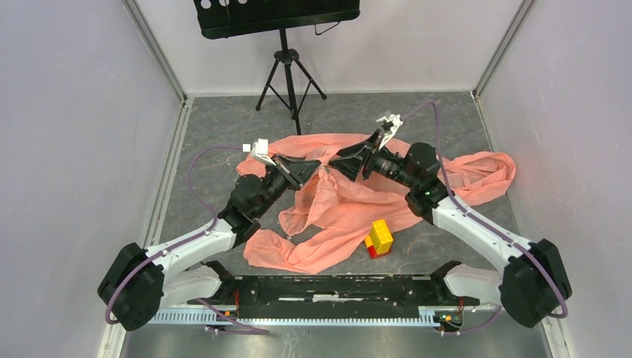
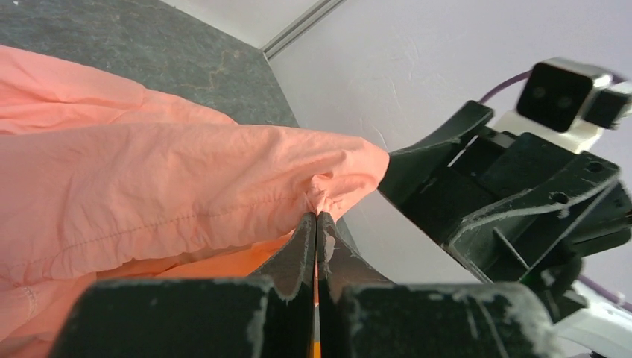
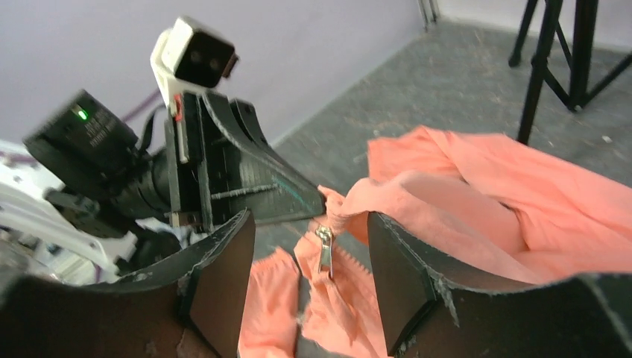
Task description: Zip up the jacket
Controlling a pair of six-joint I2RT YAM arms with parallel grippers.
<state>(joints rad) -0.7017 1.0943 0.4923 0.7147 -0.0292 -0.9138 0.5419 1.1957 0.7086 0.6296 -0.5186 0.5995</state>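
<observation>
ok so the jacket [image 1: 350,201] is a crumpled salmon-pink heap around the middle of the desk [image 1: 223,149], a bit toward the far edge. One sleeve trails off toward the right edge. Another bunch of fabric sags toward the near edge, left of centre. Both arms reach in from the near corners and meet over the heap, tips nearly nose to nose.

The left gripper [image 2: 317,218] has its fingers pressed flat together w/ a pinch of the pink fabric caught btw them. The cloth puckers right at the tips and is held up off the desk there. Seam stitching shows on the fold next to it.

The right gripper [image 3: 307,224] has its fingers spread wide, nothing in them. A small metal zipper pull [image 3: 325,250] hangs from the pinched bit of fabric, in the gap btw those two fingers, not touching either afaict. The right tips sit just beside the left tips.

Other stuff: a yellow-and-red block stack [image 1: 380,237] sits at the jacket's near hem, right of centre. Can't tell if it's on the cloth or just against it. A black tripod [image 1: 289,74] stands by the far edge, middle-ish, its feet close to the jacket's far side.
</observation>
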